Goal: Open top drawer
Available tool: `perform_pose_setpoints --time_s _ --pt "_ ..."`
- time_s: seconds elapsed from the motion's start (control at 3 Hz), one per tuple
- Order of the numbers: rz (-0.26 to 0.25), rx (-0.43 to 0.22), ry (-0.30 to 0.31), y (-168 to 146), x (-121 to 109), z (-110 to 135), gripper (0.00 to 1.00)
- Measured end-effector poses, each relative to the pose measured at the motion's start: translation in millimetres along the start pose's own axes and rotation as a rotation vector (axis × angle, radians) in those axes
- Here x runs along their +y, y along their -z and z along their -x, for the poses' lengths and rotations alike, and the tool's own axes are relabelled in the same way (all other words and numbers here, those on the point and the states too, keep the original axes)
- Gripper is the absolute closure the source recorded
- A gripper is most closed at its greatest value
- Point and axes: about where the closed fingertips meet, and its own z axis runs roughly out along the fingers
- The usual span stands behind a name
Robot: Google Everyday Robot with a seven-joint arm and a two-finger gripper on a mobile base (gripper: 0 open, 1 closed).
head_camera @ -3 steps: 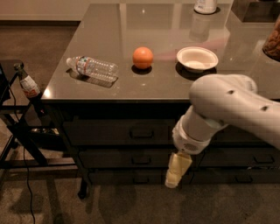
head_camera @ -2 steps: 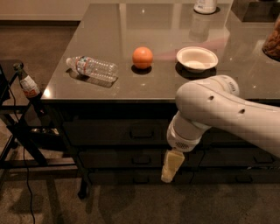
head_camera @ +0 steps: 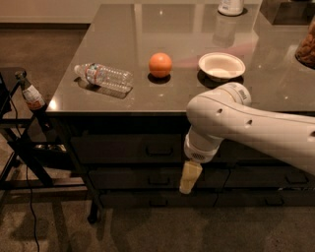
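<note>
A dim room with a grey carpet holds a glossy dark table [head_camera: 275,93] with a stack of dark drawers under its front edge. On the tabletop a clear plastic water bottle [head_camera: 104,76] lies on its side near the left edge. An orange [head_camera: 160,64] sits to its right, and a white bowl [head_camera: 221,65] stands upright farther right, well apart from the orange. A white container [head_camera: 231,6] stands at the far edge, and a jar [head_camera: 307,47] is cut off by the right border.

The top drawer [head_camera: 123,147] sits directly beneath the tabletop. Its dark front is in line with the drawers below it, and its small bar handle [head_camera: 159,152] is at the centre. The robot's white arm [head_camera: 256,123] reaches in from the right, crossing in front of the drawer's right part. Its cream-coloured gripper [head_camera: 188,179] points down toward the floor. It hangs below and to the right of the top drawer's handle, apart from it, and just beside the handle of the second drawer [head_camera: 159,181]. Whether the gripper is spread or pressed together cannot be told from this angle.

At the left, a black metal stand [head_camera: 19,147] carries a small bottle [head_camera: 30,93], and a cable [head_camera: 29,206] trails down to the carpet.
</note>
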Motion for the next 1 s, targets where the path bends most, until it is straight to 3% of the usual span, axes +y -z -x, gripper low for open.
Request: perform_pose_setpoints --time_s 0.67,1.0 --pt "-0.028 0.014 -0.018 -25.1 -36.8 7.6 0.0" --pt "-0.024 0.015 -0.018 -36.3 -41.4 8.2 0.0"
